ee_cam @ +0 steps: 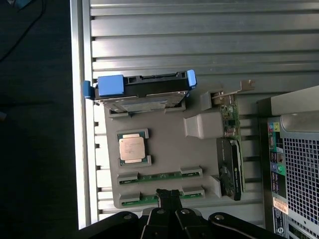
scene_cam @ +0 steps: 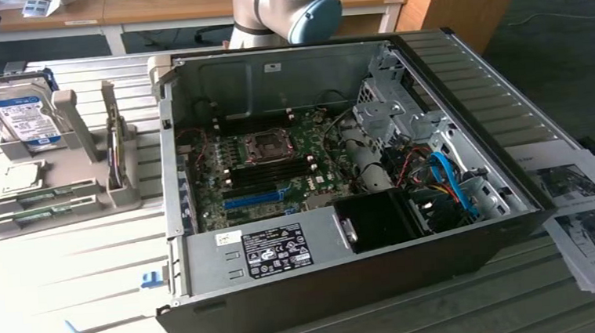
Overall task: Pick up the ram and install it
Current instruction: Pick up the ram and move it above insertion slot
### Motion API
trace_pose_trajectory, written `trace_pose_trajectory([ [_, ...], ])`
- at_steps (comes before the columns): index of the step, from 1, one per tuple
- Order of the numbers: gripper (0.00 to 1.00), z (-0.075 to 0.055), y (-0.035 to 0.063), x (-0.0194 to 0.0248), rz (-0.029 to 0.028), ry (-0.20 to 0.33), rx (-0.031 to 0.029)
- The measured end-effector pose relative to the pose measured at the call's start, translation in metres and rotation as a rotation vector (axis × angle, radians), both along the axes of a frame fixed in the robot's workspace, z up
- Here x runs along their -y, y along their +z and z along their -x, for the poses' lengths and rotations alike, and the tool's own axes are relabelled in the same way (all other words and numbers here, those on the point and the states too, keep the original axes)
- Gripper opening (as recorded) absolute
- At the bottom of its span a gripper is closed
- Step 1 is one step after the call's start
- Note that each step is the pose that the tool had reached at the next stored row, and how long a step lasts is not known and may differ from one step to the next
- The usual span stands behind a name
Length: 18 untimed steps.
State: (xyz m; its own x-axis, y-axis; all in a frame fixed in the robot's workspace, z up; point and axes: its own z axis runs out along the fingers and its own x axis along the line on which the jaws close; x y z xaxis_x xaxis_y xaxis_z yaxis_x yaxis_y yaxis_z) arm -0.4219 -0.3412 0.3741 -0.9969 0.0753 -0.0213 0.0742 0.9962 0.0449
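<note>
Claw [ee_cam: 168, 192] closed and empty, poised over the ram [ee_cam: 147, 196] | ram stands on edge in the grey holder [ee_cam: 169, 149], outer of two alike beside the CPU [ee_cam: 132, 148] | we judge it light, stiff, fragile: hold the long flat faces mid-length, clear of the contacts.

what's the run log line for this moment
gripper: jaws shut, by ram | ram: seated in grey holder, not lifted | pc case: open
</note>
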Motion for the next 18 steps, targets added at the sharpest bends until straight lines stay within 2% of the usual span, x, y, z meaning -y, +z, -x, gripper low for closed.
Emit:
trace_pose_trajectory([
  [5,0.09,0.0,0.0,0.0,0.0,0.004,0.0],
  [8,0.09,0.0001,0.0,-0.0001,0.0,0.026,0.0],
  [18,0.09,0.0,-0.0001,0.0,0.0,0.194,0.0],
])
